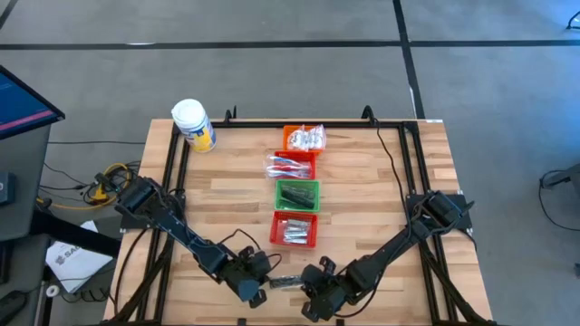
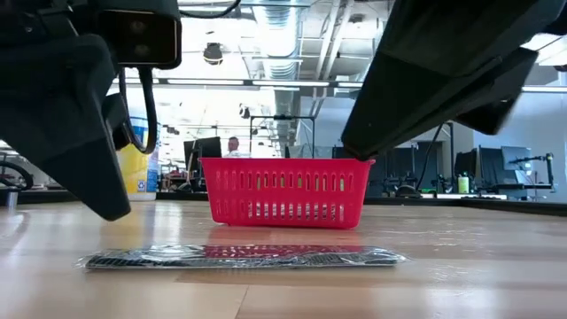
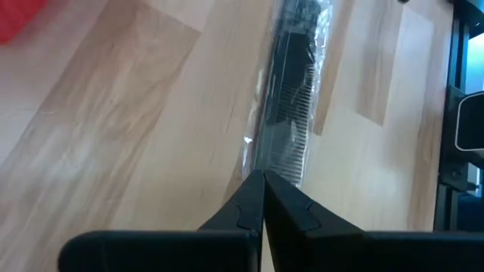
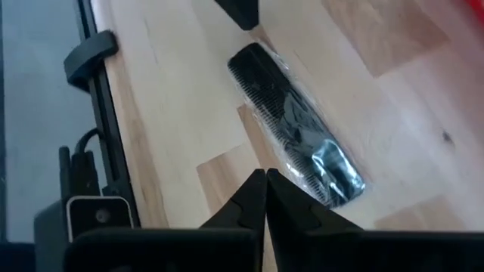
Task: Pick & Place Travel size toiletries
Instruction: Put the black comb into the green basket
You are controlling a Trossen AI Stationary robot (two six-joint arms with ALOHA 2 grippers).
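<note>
Wooden boards make up the table [image 1: 381,195], and a grey floor lies all around it. Two dark arms reach in toward the front edge. A row of small baskets runs down the middle: orange, then a pile of toothbrushes [image 1: 291,167], then green, then the red basket [image 1: 294,229] nearest the arms. One wrapped black comb [image 2: 239,257] lies flat on the wood, just in front of the red basket, between both grippers. The left gripper [image 3: 262,180] is closed and empty, its tip right by one end of the comb. The right gripper [image 4: 265,179] is closed and empty too, just above the other end. I think the pick-up is only starting. Next, one gripper must open wide, then pinch the thin comb.
</note>
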